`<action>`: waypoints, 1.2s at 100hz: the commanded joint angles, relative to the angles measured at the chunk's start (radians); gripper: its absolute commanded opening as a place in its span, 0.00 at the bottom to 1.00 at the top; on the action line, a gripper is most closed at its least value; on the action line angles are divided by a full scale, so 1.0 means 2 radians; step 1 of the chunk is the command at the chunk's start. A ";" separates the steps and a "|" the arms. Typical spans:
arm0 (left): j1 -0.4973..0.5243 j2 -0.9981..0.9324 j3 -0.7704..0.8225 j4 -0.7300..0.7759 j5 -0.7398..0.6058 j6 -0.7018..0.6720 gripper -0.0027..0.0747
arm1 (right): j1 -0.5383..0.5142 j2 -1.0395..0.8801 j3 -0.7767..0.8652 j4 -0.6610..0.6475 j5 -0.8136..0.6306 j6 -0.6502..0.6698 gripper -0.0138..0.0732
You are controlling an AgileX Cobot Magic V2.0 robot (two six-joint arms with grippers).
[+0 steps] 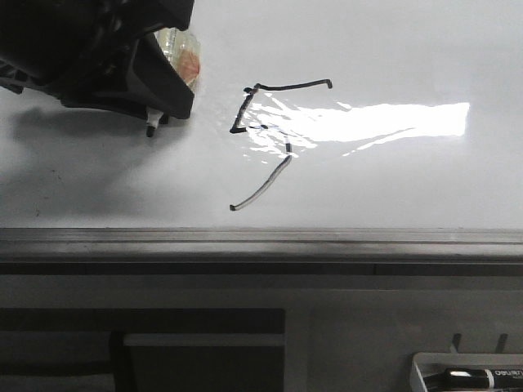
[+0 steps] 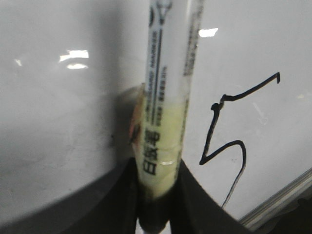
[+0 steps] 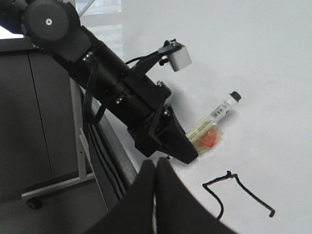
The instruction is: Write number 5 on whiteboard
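The whiteboard [image 1: 392, 180] fills the front view, with a grey metal edge strip [image 1: 261, 242] along its near side. The number 5 [image 1: 290, 86] is drawn on it in thin black strokes and also shows in the left wrist view [image 2: 208, 141] and the right wrist view [image 3: 216, 179]. My left gripper [image 1: 159, 114] is shut on a white marker [image 2: 163, 97] with yellowish tape on its barrel. The marker tip [image 1: 151, 128] is at the board, left of the 5; I cannot tell if it touches. My right gripper [image 3: 156, 168] is shut and empty, near the board's edge.
A tray [image 1: 425, 367] holding a spare marker [image 1: 470, 377] sits below the board at the lower right. A dark cabinet front [image 1: 196, 351] lies under the edge strip. The left arm [image 3: 112, 87] reaches over the board in the right wrist view.
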 commanded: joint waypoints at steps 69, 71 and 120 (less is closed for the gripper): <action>0.002 0.007 -0.011 -0.004 -0.048 -0.004 0.42 | -0.003 -0.005 -0.013 0.021 -0.022 0.001 0.09; 0.002 0.007 -0.011 -0.004 -0.048 -0.004 0.42 | -0.003 -0.005 -0.013 0.022 -0.021 0.001 0.09; 0.002 -0.005 -0.013 -0.018 -0.050 -0.004 0.75 | -0.003 -0.005 -0.013 0.024 -0.023 0.001 0.09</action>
